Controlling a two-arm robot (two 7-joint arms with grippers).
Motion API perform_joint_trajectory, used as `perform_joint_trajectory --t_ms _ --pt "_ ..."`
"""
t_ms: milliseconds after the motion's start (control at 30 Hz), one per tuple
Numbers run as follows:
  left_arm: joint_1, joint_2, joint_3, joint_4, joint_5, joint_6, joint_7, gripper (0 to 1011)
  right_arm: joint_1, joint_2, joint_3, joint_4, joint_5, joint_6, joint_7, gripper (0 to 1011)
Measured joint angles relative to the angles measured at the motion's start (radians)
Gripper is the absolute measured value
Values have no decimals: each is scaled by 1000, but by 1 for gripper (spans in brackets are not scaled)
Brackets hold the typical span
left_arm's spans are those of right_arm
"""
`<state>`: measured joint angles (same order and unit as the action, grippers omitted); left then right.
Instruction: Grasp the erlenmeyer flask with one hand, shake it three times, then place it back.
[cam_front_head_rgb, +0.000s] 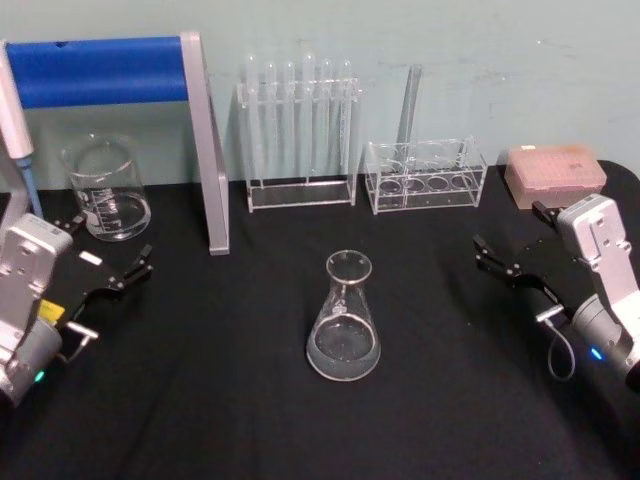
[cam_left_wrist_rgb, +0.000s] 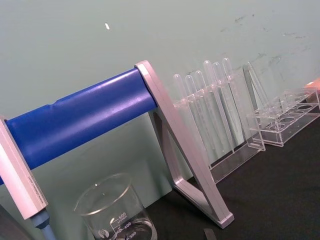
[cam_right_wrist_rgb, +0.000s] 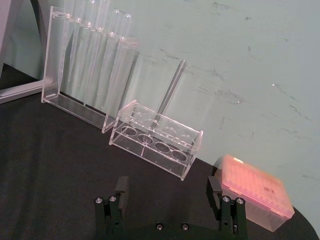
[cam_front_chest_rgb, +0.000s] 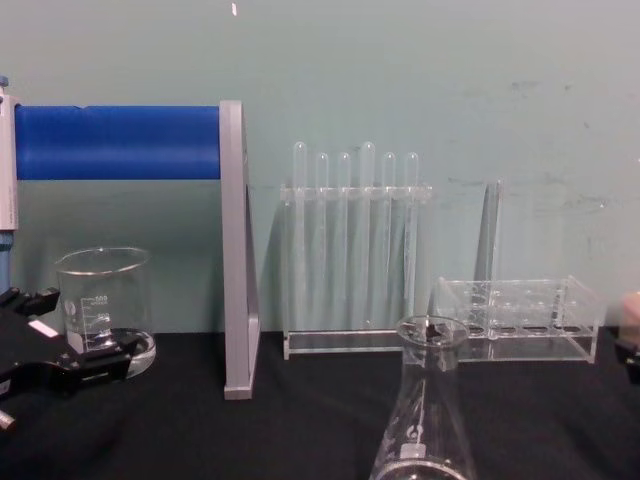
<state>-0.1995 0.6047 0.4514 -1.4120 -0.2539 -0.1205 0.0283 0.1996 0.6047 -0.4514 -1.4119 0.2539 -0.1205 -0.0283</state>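
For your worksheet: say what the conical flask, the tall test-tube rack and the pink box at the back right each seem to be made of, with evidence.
Erlenmeyer flask: likely glass, clear and glossy, with bright highlights on its rim.
Tall rack: probably clear acrylic, made of flat transparent sheets with pale edges.
Pink box: seemingly translucent plastic with a matte finish, a dotted grid showing faintly through its lid.

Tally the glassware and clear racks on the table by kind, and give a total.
Erlenmeyer flask: 1
Beaker: 1
Test tubes in the tall rack: 6
Glass tube or rod in the low rack: 1
Clear racks: 2
Total: 11
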Motion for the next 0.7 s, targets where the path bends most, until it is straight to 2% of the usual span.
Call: perform_joint_trajectory --t_ms 400,700 --pt "0 0 0 0 0 0 0 1001 -6 -1 6 -4 1 0 15 1002" --pt "0 0 0 0 0 0 0 1001 -62 14 40 -65 53 14 92 1003"
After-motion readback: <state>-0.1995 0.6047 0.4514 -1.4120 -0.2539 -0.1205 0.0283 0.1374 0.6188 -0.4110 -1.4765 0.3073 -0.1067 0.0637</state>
